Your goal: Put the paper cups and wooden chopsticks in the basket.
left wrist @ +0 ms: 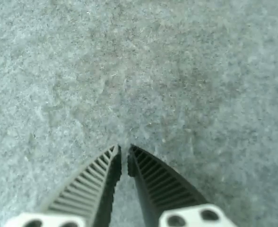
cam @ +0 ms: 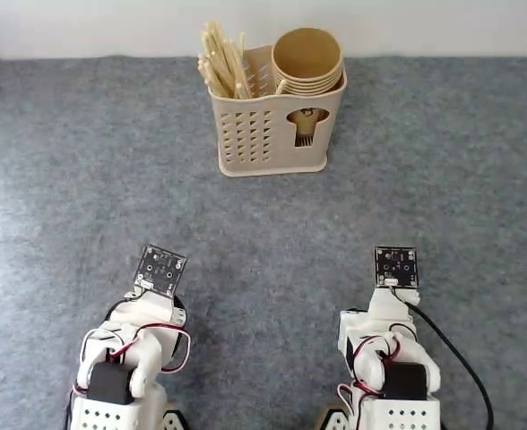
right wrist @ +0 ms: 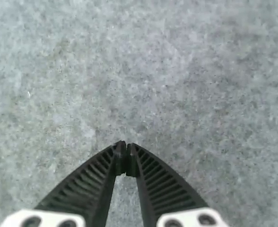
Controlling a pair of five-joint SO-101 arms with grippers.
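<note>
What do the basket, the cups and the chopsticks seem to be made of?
The basket looks like moulded plastic, beige and matte, with regular slotted holes in its wall. The cups are apparently paper: tan, with thin rims nested in a stack. The chopsticks are probably bare wood or bamboo: pale, matte, slim sticks. Which of the two I cannot tell.

Grey felt-like table covering (cam: 66, 179), pale wall (cam: 425, 27) along its far edge.
</note>
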